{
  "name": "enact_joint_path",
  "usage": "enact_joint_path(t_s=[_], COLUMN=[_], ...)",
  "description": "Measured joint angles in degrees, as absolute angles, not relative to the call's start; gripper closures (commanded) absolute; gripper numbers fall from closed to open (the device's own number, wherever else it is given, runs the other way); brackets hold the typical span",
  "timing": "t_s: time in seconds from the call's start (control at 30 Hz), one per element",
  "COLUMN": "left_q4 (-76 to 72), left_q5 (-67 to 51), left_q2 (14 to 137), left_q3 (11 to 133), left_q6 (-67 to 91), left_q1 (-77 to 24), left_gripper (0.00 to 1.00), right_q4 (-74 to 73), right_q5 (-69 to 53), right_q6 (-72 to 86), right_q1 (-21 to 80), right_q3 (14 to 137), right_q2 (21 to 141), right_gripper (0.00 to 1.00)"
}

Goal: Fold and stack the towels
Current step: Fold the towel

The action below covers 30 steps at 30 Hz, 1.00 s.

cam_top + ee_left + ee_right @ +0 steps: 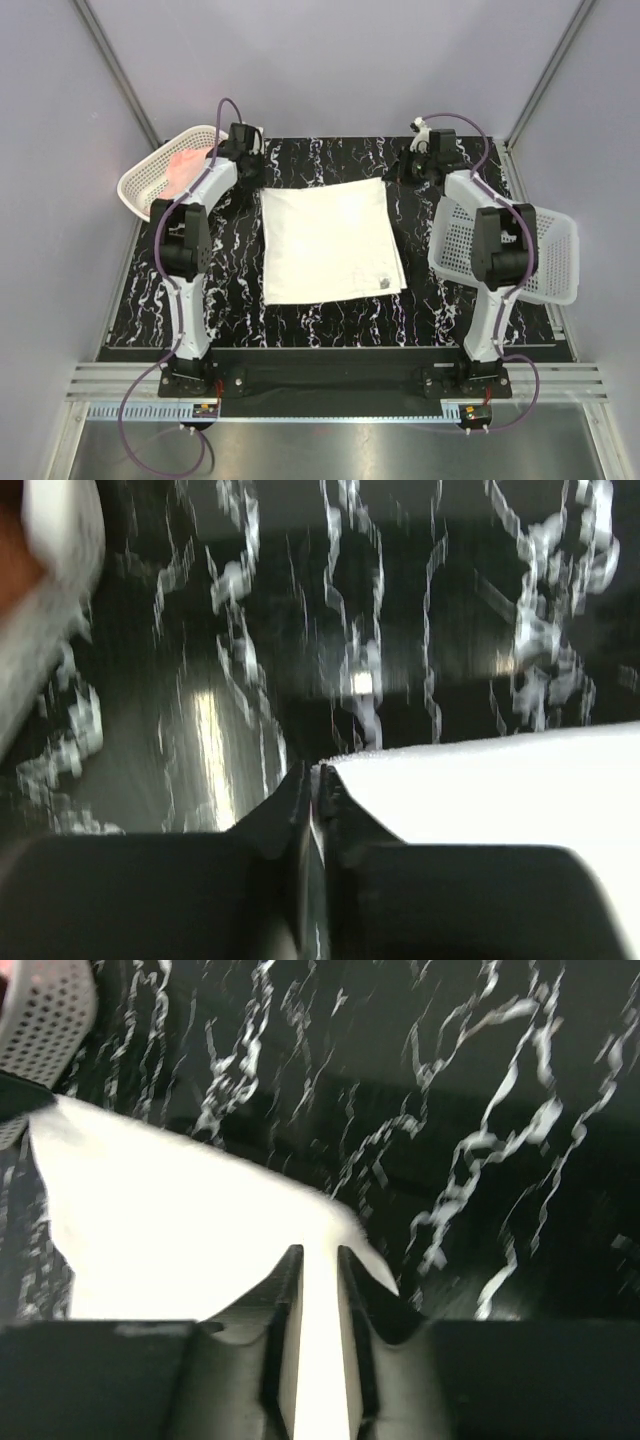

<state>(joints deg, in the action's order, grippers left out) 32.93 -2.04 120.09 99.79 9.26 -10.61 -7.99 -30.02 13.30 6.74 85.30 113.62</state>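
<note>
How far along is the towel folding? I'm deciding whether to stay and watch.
Early. Done: the white towel lies on the table, apparently folded once, layers showing at its near right corner. In hand: left gripper and right gripper sit at its far corners. Remaining: the pink towel lies in the left basket; nothing is stacked.

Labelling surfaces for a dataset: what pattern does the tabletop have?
Tabletop: black with white marble-like veining; clearest in top external view.
</note>
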Motion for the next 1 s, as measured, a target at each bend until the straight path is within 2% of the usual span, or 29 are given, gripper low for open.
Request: enact_joint_path(t_s=[0.07,0.2,0.27,0.4,0.6,0.7,0.77,0.9,1.0], left_q4=[32.9,33.9,34.4,33.3,31.4,31.3,31.5,34.9,37.6], left_q5=[-2.6,-2.3,-1.7,-0.7,-3.7,-5.4,-6.0,-5.0,-1.8], left_q2=[125.2,131.2,132.2,130.9,122.3,120.6,120.6,120.7,121.1], left_q3=[106.9,116.5,118.3,115.5,97.7,93.0,91.6,91.7,92.0], left_q6=[8.4,6.9,6.3,6.0,8.8,10.3,11.5,13.8,15.3], left_q1=[-10.0,-9.4,-9.4,-9.6,-11.4,-12.5,-13.2,-13.3,-13.2], left_gripper=[0.52,0.43,0.43,0.46,0.58,0.62,0.71,0.77,0.77], right_q4=[-8.6,-10.7,-12.6,-17.5,-28.1,-31.1,-32.3,-33.8,-34.2], right_q5=[-28.9,-25.6,-23.7,-20.6,-16.3,-13.8,-12.4,-9.9,-7.9], right_q6=[12.5,11.4,10.9,10.7,11.6,12.4,13.2,15.4,17.3], right_q1=[6.7,6.7,6.7,6.7,8.1,10.5,12.6,16.8,19.4], right_q3=[91.3,101.1,103.7,106.2,104.7,100.0,96.1,89.6,84.1], right_q2=[118.4,125.1,126.5,126.7,124.1,120.8,118.3,114.6,111.9], right_gripper=[0.65,0.55,0.55,0.57,0.63,0.65,0.66,0.68,0.69])
